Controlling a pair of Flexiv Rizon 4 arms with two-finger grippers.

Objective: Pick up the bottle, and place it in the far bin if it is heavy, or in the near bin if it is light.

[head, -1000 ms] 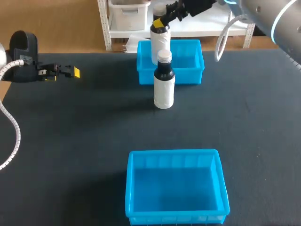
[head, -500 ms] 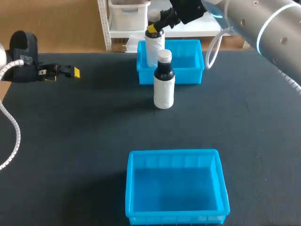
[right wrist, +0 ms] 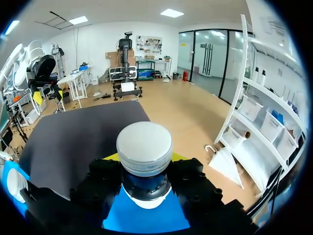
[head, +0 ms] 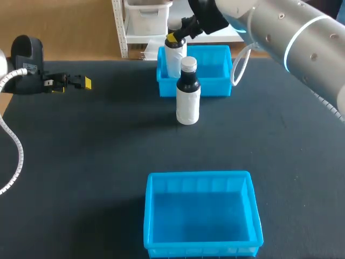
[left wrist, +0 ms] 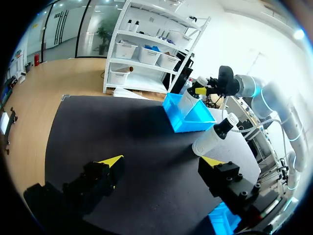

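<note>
Evidently the placing step is in hand: the right hand (head: 175,36) pinches the held white plastic bottle (head: 172,59), a round one with a black neck and a white screw cap, just under that cap, one yellow-tipped finger on each side of the neck. The bottle hangs upright over the left part of the far blue plastic bin (head: 215,89), its lower body already inside the walls. I cannot tell whether its base touches the bin floor. Going to the far bin suggests it has been judged heavy.

Next, as I judge it, the move calls for setting the base down flat, spreading the fingers, and lifting straight up so the cap is not caught and the bottle does not tip against the left wall.

By count, there are two bottles: the one being held, and a second white plastic bottle (head: 188,100) of the same kind, standing upright on the dark counter (head: 81,162) just near of the far bin and not gripped. There are two bins, the far one and a near blue plastic bin (head: 199,175) with nothing seen in it. There are two hands; the left hand (left wrist: 162,161) sits spread and holding nothing at the far left of the counter, well apart from both bottles.
</note>
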